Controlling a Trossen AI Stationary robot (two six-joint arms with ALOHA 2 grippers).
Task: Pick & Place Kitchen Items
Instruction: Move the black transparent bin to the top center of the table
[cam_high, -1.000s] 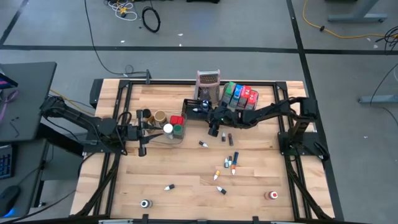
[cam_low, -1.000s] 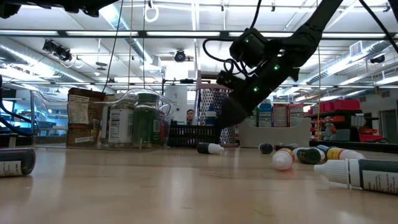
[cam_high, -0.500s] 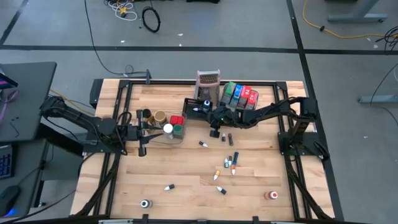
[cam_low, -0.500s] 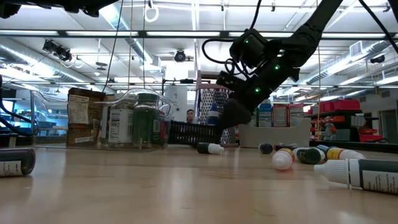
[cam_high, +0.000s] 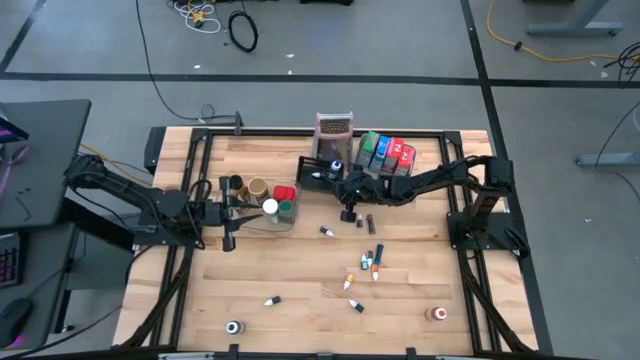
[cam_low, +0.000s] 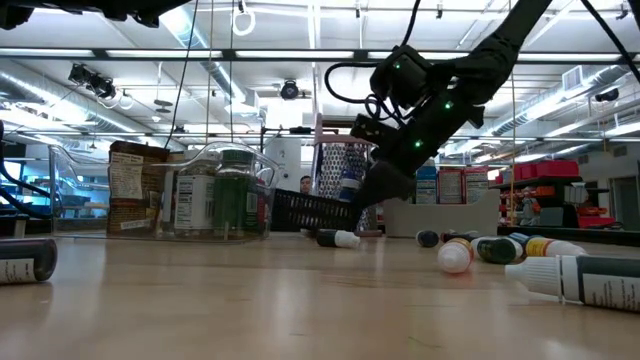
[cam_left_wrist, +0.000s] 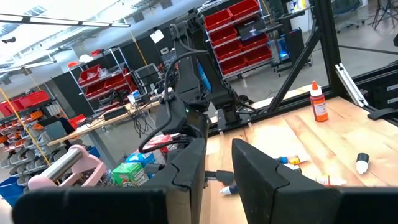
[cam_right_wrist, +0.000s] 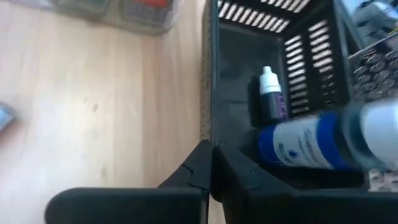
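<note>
The black mesh basket (cam_low: 312, 212) is now tipped up by the right gripper (cam_right_wrist: 210, 163), jaws clamped on its wall; sorting pauses.

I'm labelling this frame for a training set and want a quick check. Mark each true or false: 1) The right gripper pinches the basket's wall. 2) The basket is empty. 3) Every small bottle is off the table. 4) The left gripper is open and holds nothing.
1) True: the right gripper is shut on the wall of the black mesh basket.
2) False: it holds a white-capped bottle and a blue bottle.
3) False: several loose bottles lie on the table.
4) True: the left gripper is open and empty.
</note>
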